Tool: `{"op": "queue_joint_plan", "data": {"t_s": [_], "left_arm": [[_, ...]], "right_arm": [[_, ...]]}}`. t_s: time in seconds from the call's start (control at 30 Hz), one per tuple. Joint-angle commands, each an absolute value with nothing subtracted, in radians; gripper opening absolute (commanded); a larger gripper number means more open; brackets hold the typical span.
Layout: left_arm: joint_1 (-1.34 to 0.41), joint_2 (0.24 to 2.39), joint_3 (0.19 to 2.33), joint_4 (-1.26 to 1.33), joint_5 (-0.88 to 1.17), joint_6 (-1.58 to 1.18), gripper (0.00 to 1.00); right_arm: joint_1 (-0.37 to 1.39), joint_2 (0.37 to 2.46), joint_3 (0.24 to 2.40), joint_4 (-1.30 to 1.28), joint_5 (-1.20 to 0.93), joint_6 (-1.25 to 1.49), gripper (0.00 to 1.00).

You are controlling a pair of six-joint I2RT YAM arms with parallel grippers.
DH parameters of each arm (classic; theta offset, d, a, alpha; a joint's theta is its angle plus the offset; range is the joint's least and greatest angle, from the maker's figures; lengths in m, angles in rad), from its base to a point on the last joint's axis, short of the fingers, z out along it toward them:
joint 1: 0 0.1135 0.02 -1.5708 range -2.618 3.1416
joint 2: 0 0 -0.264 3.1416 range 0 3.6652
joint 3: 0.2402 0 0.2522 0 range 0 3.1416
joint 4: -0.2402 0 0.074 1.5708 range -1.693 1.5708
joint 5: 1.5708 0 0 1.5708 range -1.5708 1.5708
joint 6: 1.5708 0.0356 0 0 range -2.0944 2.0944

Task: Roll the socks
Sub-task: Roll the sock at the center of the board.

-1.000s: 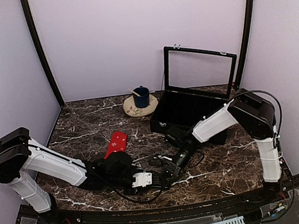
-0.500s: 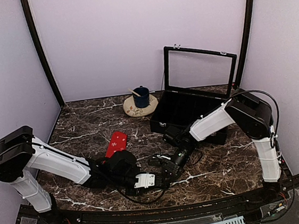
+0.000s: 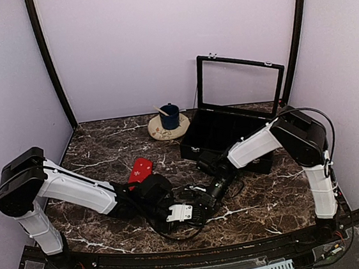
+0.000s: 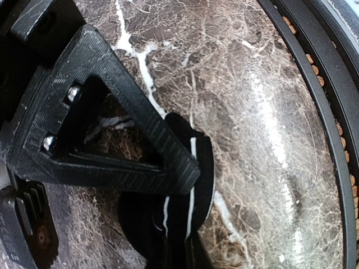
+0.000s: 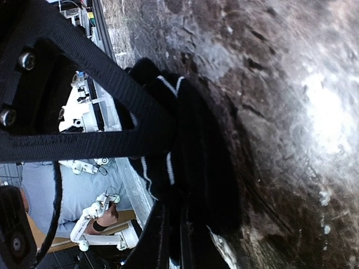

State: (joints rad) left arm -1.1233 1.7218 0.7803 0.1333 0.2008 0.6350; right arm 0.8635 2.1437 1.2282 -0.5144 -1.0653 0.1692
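Observation:
The red sock (image 3: 140, 169) lies flat on the marble table (image 3: 104, 149), just behind my left arm. The black sock with thin white stripes (image 4: 193, 193) is bunched near the table's front edge. My left gripper (image 4: 182, 224) is shut on it, and one finger (image 4: 140, 151) lies across its top. My right gripper (image 5: 168, 185) is shut on the same black sock (image 5: 193, 162) from the other side. In the top view the two grippers (image 3: 197, 208) (image 3: 207, 198) meet tip to tip at front centre and hide the black sock.
A black case (image 3: 231, 132) with its glass lid raised stands at the back right. A blue mug (image 3: 169, 117) sits on a round coaster behind the red sock. The table's black front rail (image 4: 331, 112) runs close beside the grippers.
My left gripper has slid right towards the right gripper and shut on the black sock. The right gripper has stayed shut in place.

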Motion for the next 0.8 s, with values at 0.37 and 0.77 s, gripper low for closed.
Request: {"op": "queue_joint_plan", "data": {"t_s": [0.37, 0.77], "left_arm": [[-1.032, 1.851, 0.957, -0.272, 0.513, 0.523, 0.00], [-0.977, 1.864, 0.987, -0.348, 0.590, 0.494, 0.00]], "right_arm": [[0.819, 2.117, 1.196, -0.437, -0.929, 0.196, 0.26], [0.770, 2.033, 1.072, -0.289, -0.885, 0.294, 0.28]]}}
